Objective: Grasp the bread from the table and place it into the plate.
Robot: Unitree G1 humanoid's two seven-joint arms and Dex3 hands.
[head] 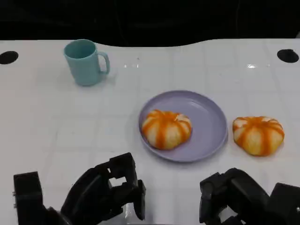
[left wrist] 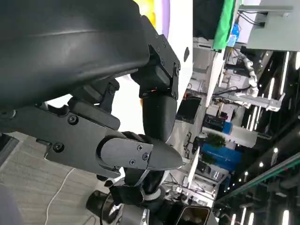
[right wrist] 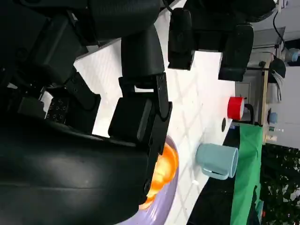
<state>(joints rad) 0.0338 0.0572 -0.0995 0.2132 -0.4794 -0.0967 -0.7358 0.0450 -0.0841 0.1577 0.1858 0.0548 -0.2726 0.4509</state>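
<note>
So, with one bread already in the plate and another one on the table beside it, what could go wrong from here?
1. The plate already holds one bread on its left part; setting the second bread down carelessly could knock the first or leave it on the rim.
2. The second bread lies almost against the plate's right edge, so the right hand might nudge the plate while reaching for it.
3. Both hands are empty and low at the table's near edge; a wrong pick could take the plated bread.

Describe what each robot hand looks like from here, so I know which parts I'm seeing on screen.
The left robot hand and the right robot hand are matte black, built from blocky, angular finger segments. In the left wrist view a rounded black shell leads into flat plates with visible screw heads and a smooth tapered fingertip. No cables or markings are visible on them.
</note>
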